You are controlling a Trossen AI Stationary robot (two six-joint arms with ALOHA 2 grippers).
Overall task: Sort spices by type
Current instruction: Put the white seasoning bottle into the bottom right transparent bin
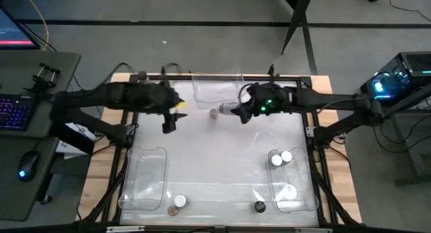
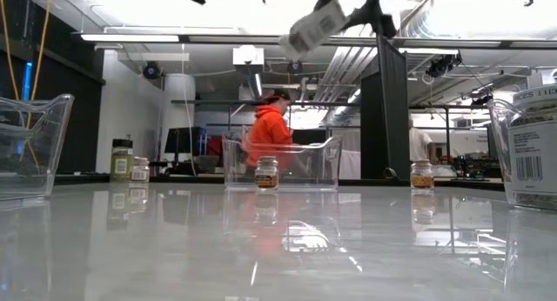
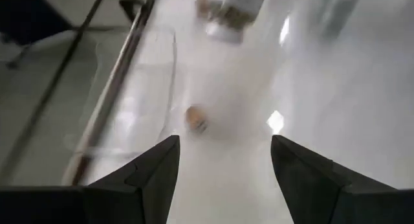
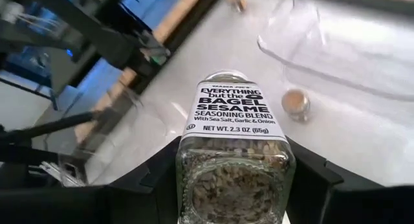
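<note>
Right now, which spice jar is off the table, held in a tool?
The bagel seasoning jar, clamped in the right tool above the table's far middle. Every other jar stands on the table or in a bin, like the tan-lidded jar just beside it.

The floor [image 1: 202, 7] is grey with dark lines. A desk [image 1: 27, 125] with a lit keyboard [image 1: 15, 113] and mouse [image 1: 25, 164] stands beside. Behind, a person in an orange hoodie [image 2: 270, 131] under long ceiling lights [image 2: 148, 38].

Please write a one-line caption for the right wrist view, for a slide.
Right gripper holds an Everything but the Bagel seasoning jar above the white table, near a small jar and a clear bin.
</note>
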